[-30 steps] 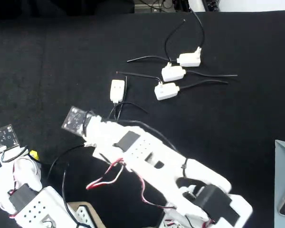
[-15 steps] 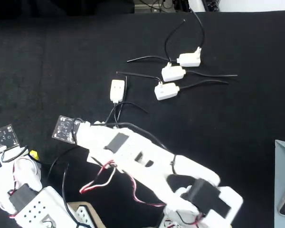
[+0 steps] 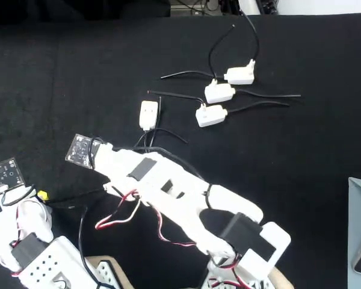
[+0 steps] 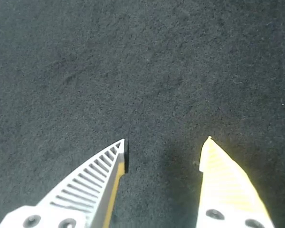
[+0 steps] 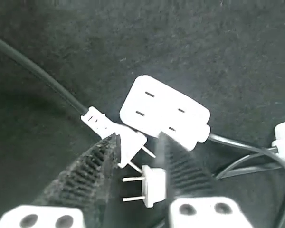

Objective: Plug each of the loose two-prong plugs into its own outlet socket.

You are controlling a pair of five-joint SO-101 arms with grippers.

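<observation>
Near plug [image 5: 154, 186]: a white two-prong plug lay on the desk [image 5: 228, 38] between the fingers of the right pincer [image 5: 139, 137]. Whether a finger touched it could not be told.
Second plug [image 5: 126, 141]: white, on a black cord [image 5: 33, 66], it lay loose just beside the outlet socket, with its prongs in the open.
Outlet socket [image 5: 164, 116]: white and flat on the desk with its slots facing up. In the high view it was hidden under the right pincer; another socket sat at 11 o'clock from the desk's middle [image 3: 148, 114].
Other sockets [image 3: 219, 93]: three white ones were clustered at 1 o'clock, with black cords trailing off them.
Right pincer: partly open, one black finger on each side of the near plug, tips beside the second plug.
Left pincer [image 4: 166, 139]: spread wide with nothing held, over bare black desk.
Left arm [image 3: 24, 241]: at 8 o'clock, well apart from the sockets.
</observation>
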